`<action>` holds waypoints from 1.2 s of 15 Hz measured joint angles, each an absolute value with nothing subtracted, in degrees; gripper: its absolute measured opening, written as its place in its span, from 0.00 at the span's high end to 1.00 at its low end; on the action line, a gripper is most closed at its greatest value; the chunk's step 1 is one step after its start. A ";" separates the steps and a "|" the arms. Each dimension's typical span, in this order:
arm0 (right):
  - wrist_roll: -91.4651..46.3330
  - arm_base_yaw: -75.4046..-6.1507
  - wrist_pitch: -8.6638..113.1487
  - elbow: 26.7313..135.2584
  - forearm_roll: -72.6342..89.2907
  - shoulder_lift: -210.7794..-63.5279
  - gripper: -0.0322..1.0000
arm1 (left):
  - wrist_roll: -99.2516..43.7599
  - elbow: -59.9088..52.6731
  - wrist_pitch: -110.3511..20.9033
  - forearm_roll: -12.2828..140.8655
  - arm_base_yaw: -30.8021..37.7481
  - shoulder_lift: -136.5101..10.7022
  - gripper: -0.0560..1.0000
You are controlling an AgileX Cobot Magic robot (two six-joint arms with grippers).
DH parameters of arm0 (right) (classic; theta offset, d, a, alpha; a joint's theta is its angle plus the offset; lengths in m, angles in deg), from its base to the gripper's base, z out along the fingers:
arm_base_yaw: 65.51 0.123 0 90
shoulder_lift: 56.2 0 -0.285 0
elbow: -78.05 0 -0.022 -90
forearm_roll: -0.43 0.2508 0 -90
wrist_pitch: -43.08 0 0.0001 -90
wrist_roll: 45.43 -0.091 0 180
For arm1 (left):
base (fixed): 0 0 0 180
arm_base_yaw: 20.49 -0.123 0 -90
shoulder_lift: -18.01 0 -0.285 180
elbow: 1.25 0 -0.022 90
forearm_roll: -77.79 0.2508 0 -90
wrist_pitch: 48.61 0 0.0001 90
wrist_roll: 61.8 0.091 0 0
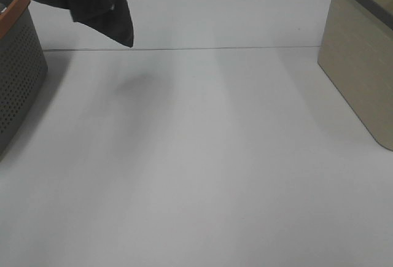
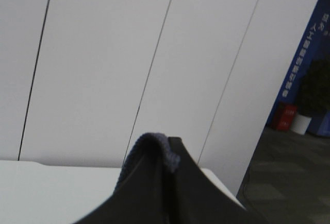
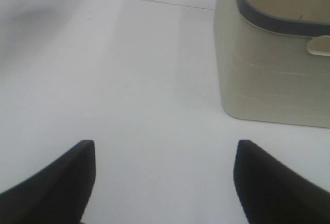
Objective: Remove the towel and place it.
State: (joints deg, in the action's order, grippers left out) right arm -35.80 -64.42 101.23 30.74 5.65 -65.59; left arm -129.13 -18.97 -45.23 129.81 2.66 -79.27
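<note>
The towel [image 1: 98, 3], a dark charcoal cloth, hangs in the air at about eleven o'clock in the high camera's view. Its upper part runs out past the top edge, and its lowest corner points down toward the white table [image 1: 202, 156]. A soft grey shadow lies on the table just below and to the right of that corner. From the left wrist camera, a rounded fold of the towel [image 2: 149, 144] pokes up between the black fingers of the left gripper [image 2: 169, 154], which are pressed together and pinch the fabric. Pale wall panels [image 2: 103, 69] stand behind it. At nine o'clock in the high view, just beside the hanging cloth, sits a grey perforated basket [image 1: 15, 77] with an orange-brown rim. Across the table, at about two o'clock and well apart from the towel, stands a beige basket [image 1: 362, 64] with a dark grey rim. The right gripper [image 3: 165, 147] hovers over bare table with its two black fingers spread wide and nothing between them. The beige basket [image 3: 268, 80] is near it.
</note>
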 joint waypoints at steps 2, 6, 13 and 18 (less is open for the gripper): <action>-32.42 -64.42 99.11 31.66 10.52 -70.29 0.25 | -127.01 -13.58 -47.75 129.70 4.55 -79.56 0.95; -17.93 -64.42 91.72 32.06 25.07 -82.44 0.25 | -126.89 -2.81 -66.37 131.02 4.38 -80.07 0.95; 22.70 -64.42 84.44 32.06 63.97 -106.33 0.32 | -137.89 -1.72 -75.77 146.72 4.38 -80.07 0.95; 53.69 -64.42 93.27 32.06 90.90 -123.63 0.33 | -140.41 -1.72 -77.43 152.79 4.38 -80.07 0.95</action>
